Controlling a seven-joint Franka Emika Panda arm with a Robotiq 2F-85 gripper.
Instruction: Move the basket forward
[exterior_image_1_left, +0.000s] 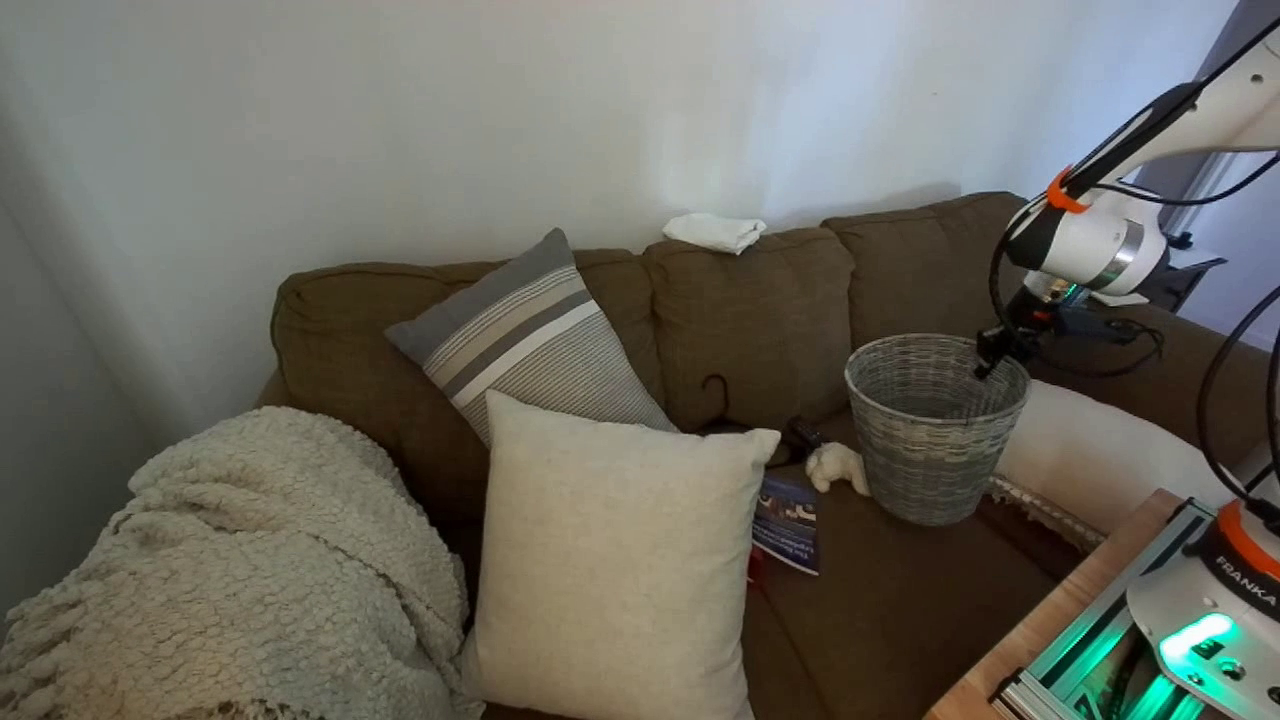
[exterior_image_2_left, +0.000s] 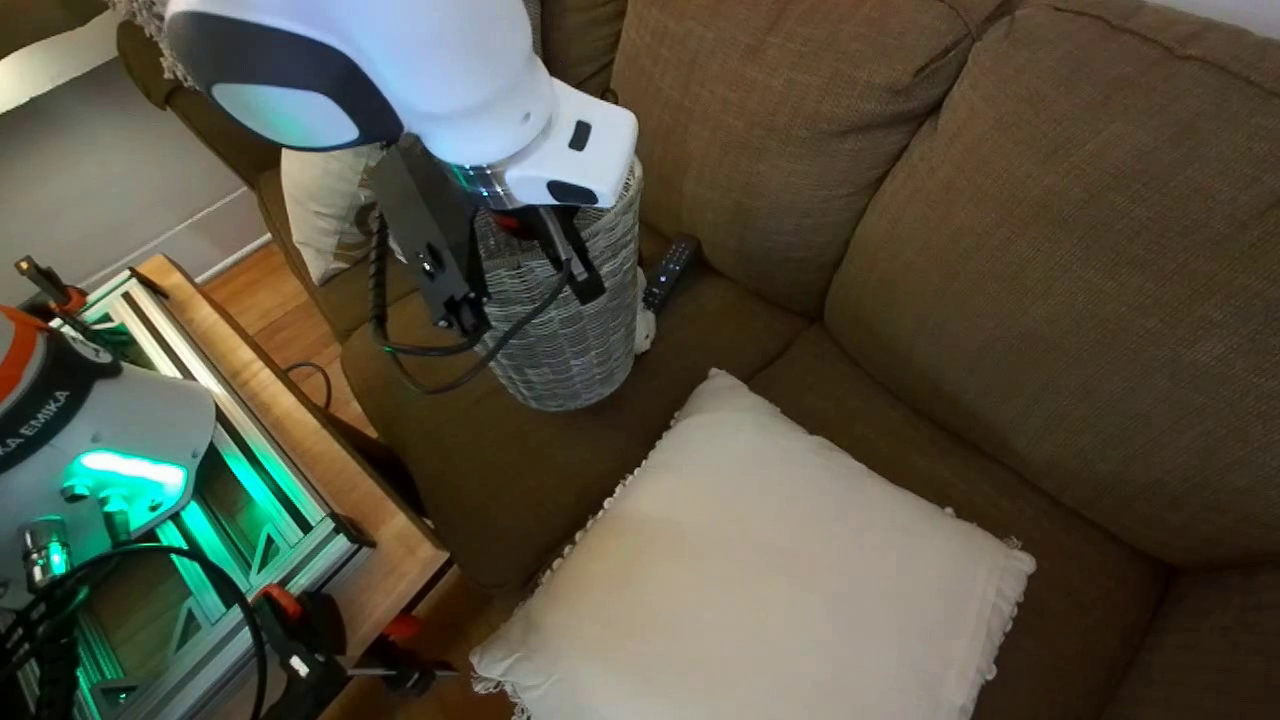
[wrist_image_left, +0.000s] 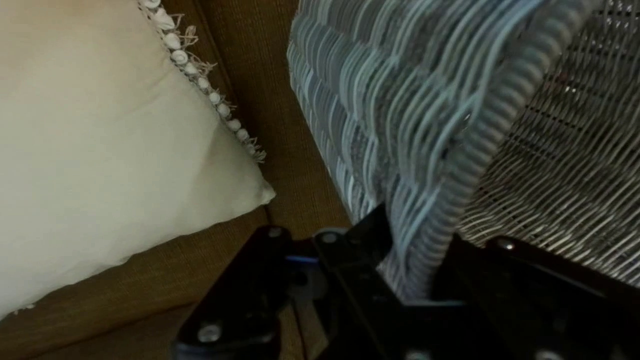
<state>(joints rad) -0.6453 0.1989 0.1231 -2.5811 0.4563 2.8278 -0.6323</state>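
Black gripper (wrist_image_left: 417, 240) pinches the woven basket (exterior_image_1_left: 930, 460) by its rim, brown couch (exterior_image_1_left: 750, 325) and pale wall (exterior_image_1_left: 420, 130) behind.

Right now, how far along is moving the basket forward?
Done: the fingers straddle the basket rim, one inside, one outside. In hand: the grip, which looks closed on the rim in the wrist view. Left, I'd judge: whatever remains of the forward move (how much is unclear), then release; the basket appears to rest on the sofa seat.

In an exterior view, rough weave is seen on the basket (exterior_image_1_left: 925, 465), right; nubby cloth, on the blanket (exterior_image_1_left: 290, 570), lower left.
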